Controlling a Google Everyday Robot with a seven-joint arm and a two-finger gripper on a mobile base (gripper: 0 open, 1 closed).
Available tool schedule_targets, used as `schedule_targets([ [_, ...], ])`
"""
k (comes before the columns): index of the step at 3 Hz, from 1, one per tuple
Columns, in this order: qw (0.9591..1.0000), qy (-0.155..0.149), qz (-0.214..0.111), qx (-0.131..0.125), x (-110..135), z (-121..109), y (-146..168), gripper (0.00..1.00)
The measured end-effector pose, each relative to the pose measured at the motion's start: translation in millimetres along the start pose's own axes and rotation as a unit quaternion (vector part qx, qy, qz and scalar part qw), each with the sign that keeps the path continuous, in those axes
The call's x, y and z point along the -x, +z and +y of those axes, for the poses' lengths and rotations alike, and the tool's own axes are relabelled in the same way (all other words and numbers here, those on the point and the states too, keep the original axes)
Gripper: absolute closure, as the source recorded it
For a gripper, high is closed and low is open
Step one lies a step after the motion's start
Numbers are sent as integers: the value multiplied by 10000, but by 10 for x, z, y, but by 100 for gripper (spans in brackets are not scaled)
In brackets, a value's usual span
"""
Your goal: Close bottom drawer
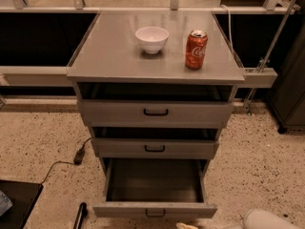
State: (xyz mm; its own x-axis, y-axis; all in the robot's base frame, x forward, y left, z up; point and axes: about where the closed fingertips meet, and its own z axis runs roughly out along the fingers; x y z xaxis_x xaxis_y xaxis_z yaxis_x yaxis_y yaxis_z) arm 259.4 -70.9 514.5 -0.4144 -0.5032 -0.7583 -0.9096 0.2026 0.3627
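Grey bottom drawer open; hand seemingly just before it.

One high, near view down onto the cabinet front, gripper at the bottom edge.

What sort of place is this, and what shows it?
Probably a robot test lab: a grey drawer cabinet with its bottom drawer open, a floor cable, and the gripper at the bottom edge.
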Motion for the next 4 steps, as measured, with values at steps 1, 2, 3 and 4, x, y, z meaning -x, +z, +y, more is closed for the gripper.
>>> schedule_targets([
  [1, 9976, 390, 410, -400, -551, -492, -139, 0],
  [2, 9840, 886, 1047, -1137, -970, -1066, -455, 0],
  [3, 9708, 1116, 1318, -1664, -1237, -1773, -688, 0],
  [4, 9736, 1172, 1188, -1559, -1303, -1943, -554, 0],
])
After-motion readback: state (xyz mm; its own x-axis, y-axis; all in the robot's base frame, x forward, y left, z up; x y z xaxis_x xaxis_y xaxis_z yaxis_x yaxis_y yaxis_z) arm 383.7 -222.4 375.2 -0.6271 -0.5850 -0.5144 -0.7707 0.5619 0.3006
